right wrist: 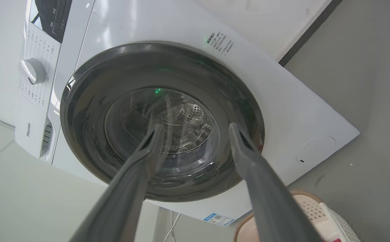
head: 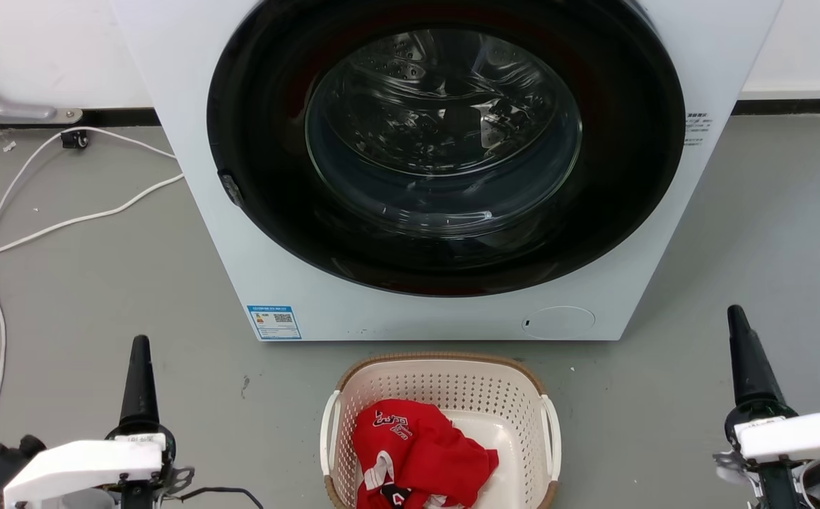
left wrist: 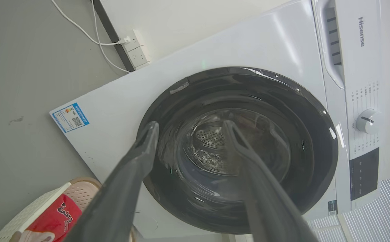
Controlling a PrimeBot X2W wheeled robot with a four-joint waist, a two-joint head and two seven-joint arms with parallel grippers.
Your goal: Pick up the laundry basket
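1. While its two fingers stand spread with nothing between them, the left pincer (left wrist: 191, 125) hangs out in front of the washer (head: 452, 318), off toward the washer's left corner, and points at the door (head: 445, 134).
2. The right pincer (right wrist: 195, 127) is likewise spread and empty. It hangs in front of the washer, off toward its right corner, and also aims at the door.
3. The basket (head: 452, 385) sits upright on the floor (head: 770, 247) just before the washer's base, below the middle of the door. It lies between the two pincers and well apart from both.
4. A red garment (head: 417, 452) with white lettering is heaped in the basket, on the side toward the washer's left. The bare white bottom shows on the other side.
5. The door is a dark ring around a glass bowl, and the perforated drum shows through it.
6. A blue sticker (head: 273, 322) is on the washer's lower left front, and a round flap (head: 558, 322) is on its lower right.
7. A white cable (head: 63, 223) runs over the floor left of the washer, and a power strip (left wrist: 136, 48) sits on the wall behind it.
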